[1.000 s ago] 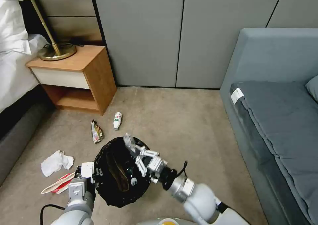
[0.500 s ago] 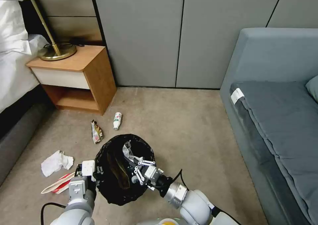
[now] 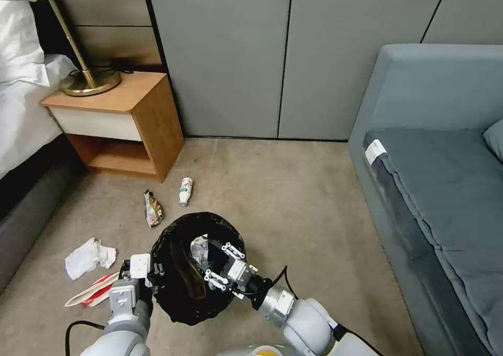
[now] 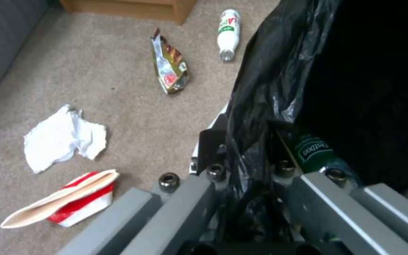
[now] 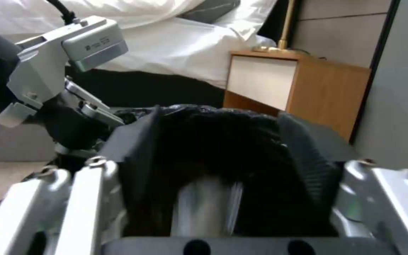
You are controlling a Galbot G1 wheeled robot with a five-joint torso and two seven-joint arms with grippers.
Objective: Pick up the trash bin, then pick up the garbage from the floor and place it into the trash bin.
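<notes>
Left gripper pinches the bin rim. Right gripper, spread inside it, has probably released a light, crushable bottle; grasp such mid-body.

The left tool clamps the near rim of the trash bin. The right tool reaches inside it, fingers spread beside a clear plastic bottle. A tissue, carton, wrapper and white bottle lie on the floor.
</notes>
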